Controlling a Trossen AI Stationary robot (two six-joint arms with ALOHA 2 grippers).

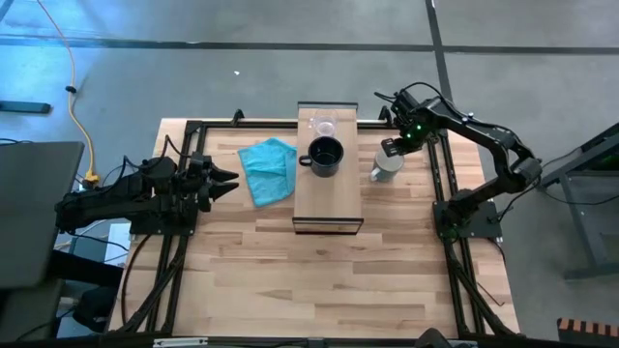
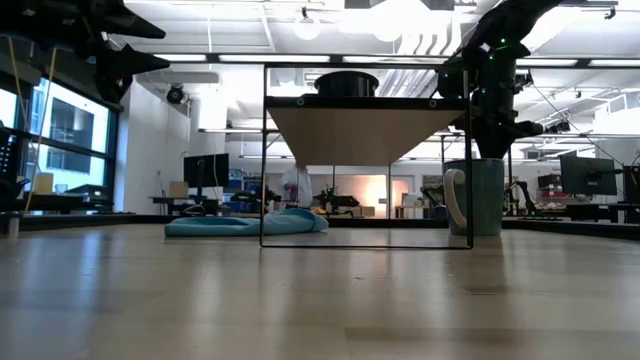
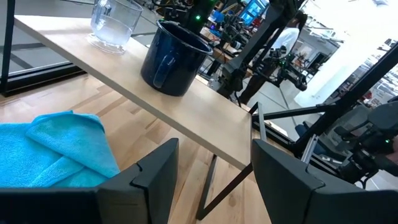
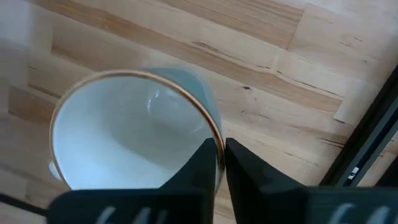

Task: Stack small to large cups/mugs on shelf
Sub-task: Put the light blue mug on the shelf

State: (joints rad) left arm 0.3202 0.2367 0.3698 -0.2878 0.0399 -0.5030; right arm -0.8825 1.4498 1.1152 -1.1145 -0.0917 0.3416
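The shelf [image 1: 329, 198] stands mid-table. On its top rest the clear glass cup [image 1: 322, 126] at the far end and the black mug [image 1: 325, 155] just nearer. To the shelf's right, the larger mug [image 1: 387, 166], pale outside and white inside, stands on the table [image 1: 290, 280]. My right gripper [image 4: 221, 158] points down over it and is shut on its rim. At the table's left my left gripper [image 1: 227, 182] hangs open in the air, facing the shelf [image 3: 186, 106]. My right gripper grips the white mug's rim [image 4: 217, 144] with one finger [image 4: 199, 171] inside the mug and the other [image 4: 245, 174] outside its wall. The fingers come from above, pointing down. The mug [image 2: 475, 197] stands upright with its base on the table.
A teal cloth [image 1: 269, 169] lies crumpled on the table just left of the shelf. Black frame rails [image 1: 450, 184] run along the table's left and right sides. The near half of the table is bare wood.
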